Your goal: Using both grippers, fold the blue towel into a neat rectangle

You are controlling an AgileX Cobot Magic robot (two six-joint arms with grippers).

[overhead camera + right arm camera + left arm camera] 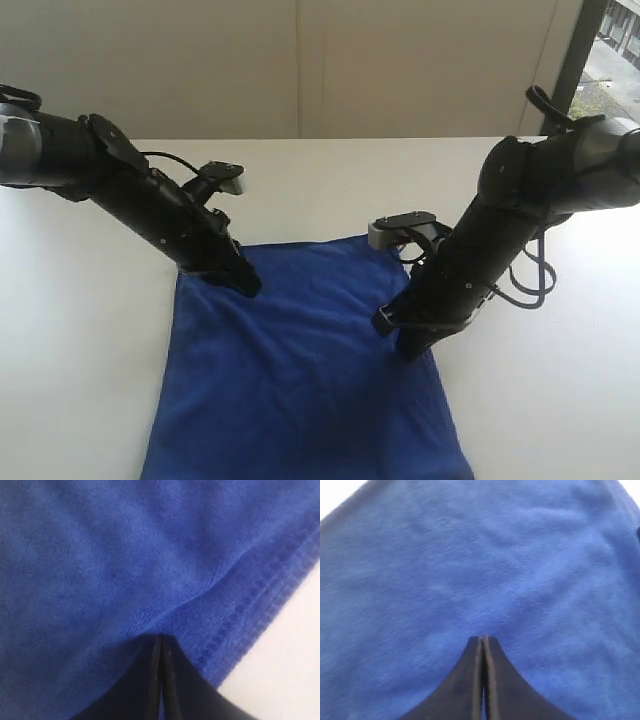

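– Exterior view: where does the blue towel (300, 370) lie?
– Spread flat on the white table (80, 350), its near end running off the bottom of the frame. Bare tabletop flanks both long edges and lies beyond the far edge.
– And the claws?
– Both clenched. The left gripper (245, 283) is moving above the table by the far left corner, and the right gripper (405, 345) just inside the right edge.
– Holding cloth?
– Can't tell. In the right wrist view a crease runs to the tips, beside the stitched hem (260, 610).
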